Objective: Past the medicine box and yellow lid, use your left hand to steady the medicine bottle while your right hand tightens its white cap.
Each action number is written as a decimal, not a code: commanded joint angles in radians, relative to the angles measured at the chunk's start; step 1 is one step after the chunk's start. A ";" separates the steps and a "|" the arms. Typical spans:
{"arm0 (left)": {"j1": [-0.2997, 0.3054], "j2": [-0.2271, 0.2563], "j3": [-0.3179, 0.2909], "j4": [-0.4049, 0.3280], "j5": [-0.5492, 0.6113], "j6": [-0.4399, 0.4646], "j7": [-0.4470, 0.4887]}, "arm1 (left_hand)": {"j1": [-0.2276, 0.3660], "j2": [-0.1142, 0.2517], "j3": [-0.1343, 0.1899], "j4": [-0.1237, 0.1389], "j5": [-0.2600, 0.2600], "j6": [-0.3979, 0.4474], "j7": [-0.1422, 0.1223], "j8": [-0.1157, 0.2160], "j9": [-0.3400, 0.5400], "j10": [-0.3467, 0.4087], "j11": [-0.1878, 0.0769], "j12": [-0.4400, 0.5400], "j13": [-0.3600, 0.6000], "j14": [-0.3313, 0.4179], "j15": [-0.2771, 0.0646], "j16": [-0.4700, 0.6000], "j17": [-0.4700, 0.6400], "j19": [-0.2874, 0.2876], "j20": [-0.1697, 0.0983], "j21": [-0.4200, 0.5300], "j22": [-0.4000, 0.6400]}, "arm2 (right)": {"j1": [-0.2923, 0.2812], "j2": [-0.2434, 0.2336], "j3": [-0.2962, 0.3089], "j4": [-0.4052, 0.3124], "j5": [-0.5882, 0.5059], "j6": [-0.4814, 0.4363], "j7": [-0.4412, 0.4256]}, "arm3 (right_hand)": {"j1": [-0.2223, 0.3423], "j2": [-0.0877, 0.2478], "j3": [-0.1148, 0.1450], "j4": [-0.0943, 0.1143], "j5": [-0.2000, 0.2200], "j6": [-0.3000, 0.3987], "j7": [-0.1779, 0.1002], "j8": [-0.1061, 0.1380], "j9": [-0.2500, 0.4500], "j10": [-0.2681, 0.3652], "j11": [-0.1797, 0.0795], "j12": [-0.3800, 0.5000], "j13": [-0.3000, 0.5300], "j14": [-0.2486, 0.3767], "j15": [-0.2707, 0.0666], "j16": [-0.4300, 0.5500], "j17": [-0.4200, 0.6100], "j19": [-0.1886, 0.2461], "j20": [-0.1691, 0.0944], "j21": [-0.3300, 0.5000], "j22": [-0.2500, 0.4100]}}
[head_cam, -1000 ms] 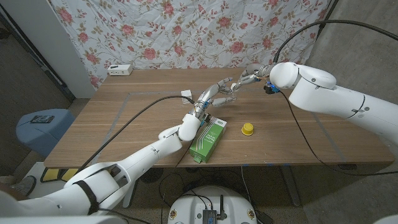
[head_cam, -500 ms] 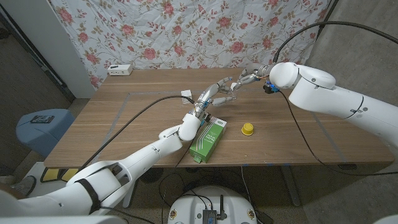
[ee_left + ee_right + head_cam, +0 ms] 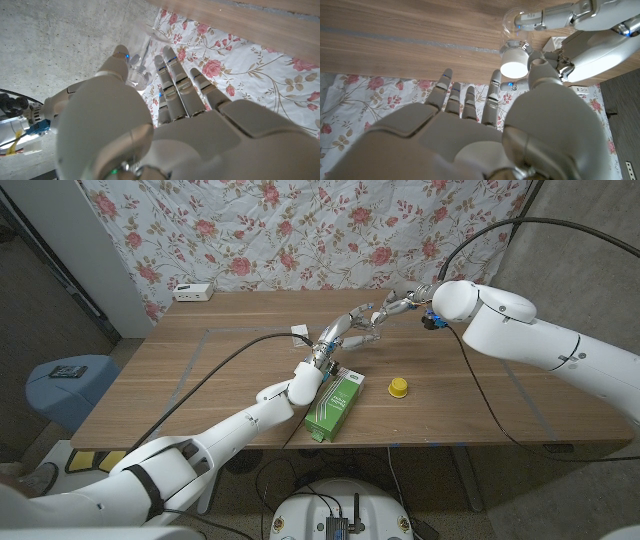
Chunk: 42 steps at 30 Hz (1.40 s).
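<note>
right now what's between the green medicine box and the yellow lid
Bare wooden table. In the head view, the medicine box and yellow lid lie apart with nothing in the gap.

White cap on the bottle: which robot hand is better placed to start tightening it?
The right robot hand. In its wrist view its fingertips sit right at the white cap, while the left robot hand is around the clear medicine bottle, steadying it.

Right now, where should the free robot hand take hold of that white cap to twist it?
Probably around the white cap's round rim, from above: the bottle seems upright, the left hand wraps its clear body, leaving the cap bare beside the right hand.
</note>
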 commanded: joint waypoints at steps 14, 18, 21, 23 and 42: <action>-0.014 -0.006 0.005 0.023 -0.003 -0.008 0.005 | 0.006 0.013 0.002 0.004 0.008 -0.001 -0.003 0.008 0.005 0.082 -0.078 0.004 0.003 0.001 -0.066 0.004 0.003 -0.005 -0.122 0.004 0.002 | -0.015 0.029 0.017 0.041 -0.010 0.034 -0.015 | 0.025 0.013 0.015 0.010 -0.004 0.091 -0.024 0.038 0.005 0.042 -0.007 0.013 0.004 0.019 -0.011 0.011 0.003 0.023 -0.010 0.008 0.001; -0.014 -0.007 0.006 0.025 -0.003 -0.008 0.005 | 0.005 0.013 0.002 0.005 0.008 -0.001 -0.003 0.008 0.005 0.081 -0.078 0.004 0.003 0.001 -0.066 0.004 0.003 -0.005 -0.122 0.004 0.002 | -0.017 0.032 0.018 0.045 -0.011 0.033 -0.018 | 0.028 0.016 0.017 0.011 -0.004 0.104 -0.028 0.042 0.004 0.050 -0.012 0.014 0.004 0.026 -0.017 0.013 0.003 0.028 -0.012 0.009 0.001; -0.014 -0.007 0.006 0.024 -0.002 -0.007 0.008 | 0.006 0.013 0.002 0.005 0.008 -0.001 -0.003 0.008 0.005 0.081 -0.077 0.004 0.003 0.001 -0.066 0.003 0.003 -0.005 -0.121 0.004 0.002 | -0.021 0.032 0.019 0.046 -0.014 0.036 -0.023 | 0.029 0.017 0.017 0.012 -0.004 0.114 -0.031 0.046 0.003 0.054 -0.015 0.015 0.004 0.028 -0.018 0.014 0.004 0.030 -0.011 0.009 0.001; -0.012 -0.004 0.006 0.018 -0.002 -0.004 0.007 | 0.006 0.013 0.002 0.004 0.008 -0.002 -0.005 0.008 0.005 0.082 -0.077 0.004 0.003 0.000 -0.066 0.003 0.003 -0.005 -0.122 0.004 0.002 | -0.030 0.034 0.026 0.050 -0.011 0.046 -0.033 | 0.031 0.020 0.018 0.013 -0.004 0.126 -0.033 0.049 0.003 0.060 -0.018 0.016 0.004 0.031 -0.018 0.015 0.004 0.035 -0.013 0.010 0.001; 0.001 0.007 0.002 -0.011 0.001 0.002 0.002 | 0.005 0.015 0.002 0.006 0.008 -0.001 -0.007 0.008 0.005 0.084 -0.077 0.005 0.003 0.001 -0.066 0.004 0.003 -0.005 -0.122 0.004 0.002 | -0.072 0.046 0.052 0.040 -0.009 0.045 -0.088 | 0.024 0.025 0.013 0.023 -0.006 0.236 -0.033 0.088 -0.002 0.115 -0.039 0.024 0.003 0.074 -0.046 0.026 0.005 0.067 -0.025 0.014 0.002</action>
